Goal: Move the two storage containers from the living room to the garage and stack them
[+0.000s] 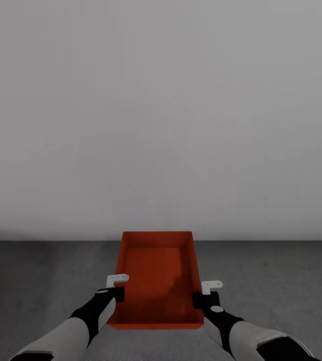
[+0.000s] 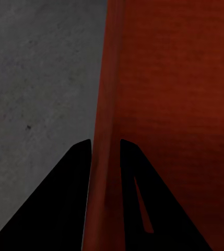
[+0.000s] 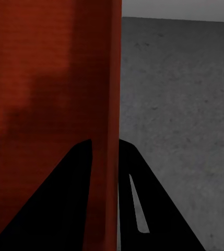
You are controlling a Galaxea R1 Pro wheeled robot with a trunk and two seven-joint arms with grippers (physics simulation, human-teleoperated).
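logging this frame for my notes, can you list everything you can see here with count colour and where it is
storage container: one, orange-red, open-topped and empty, in front of the robot over the dark floor, held by its two side walls; whether it rests on the floor I cannot tell
floor: one, dark grey, matte, across the lower part of the head view
wall: one, plain pale grey-white, behind the container
left gripper: one, black, one finger either side of the container's left wall, shut on it
right gripper: one, black, one finger either side of the container's right wall, shut on it
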